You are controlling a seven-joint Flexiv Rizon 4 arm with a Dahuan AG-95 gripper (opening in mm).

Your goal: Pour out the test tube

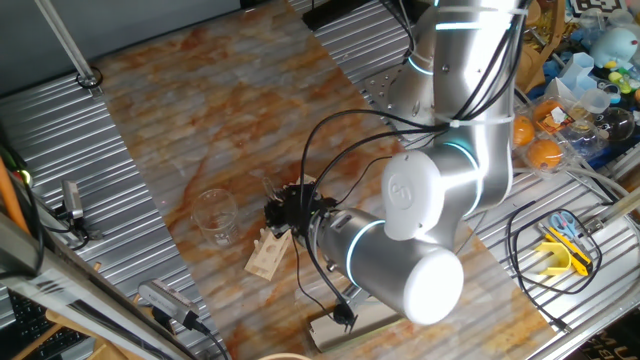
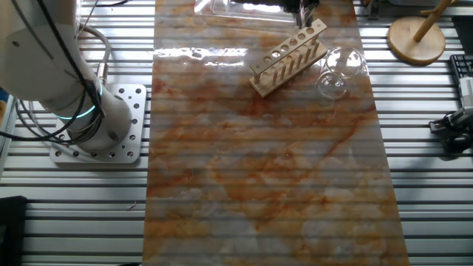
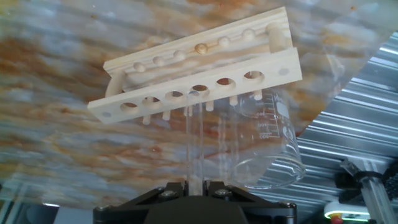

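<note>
In the hand view the test tube (image 3: 194, 140) is a thin clear glass tube running from between my fingers up to a middle hole of the wooden rack (image 3: 155, 102). My gripper (image 3: 194, 185) is shut on the tube's near end. I cannot tell whether the far tip is still inside the hole. A clear glass beaker (image 3: 267, 146) lies just right of the tube. In one fixed view the gripper (image 1: 290, 210) hangs over the rack (image 1: 265, 255), with the beaker (image 1: 215, 215) to its left. In the other fixed view the gripper (image 2: 301, 11) is above the rack (image 2: 290, 58) and the beaker (image 2: 340, 70).
A clear tray (image 2: 244, 9) lies behind the rack at the table's far edge. A round wooden stand (image 2: 417, 37) sits on the metal slats beside the beaker. Oranges (image 1: 545, 152), toys and blue-handled scissors (image 1: 565, 235) clutter the side by the arm base.
</note>
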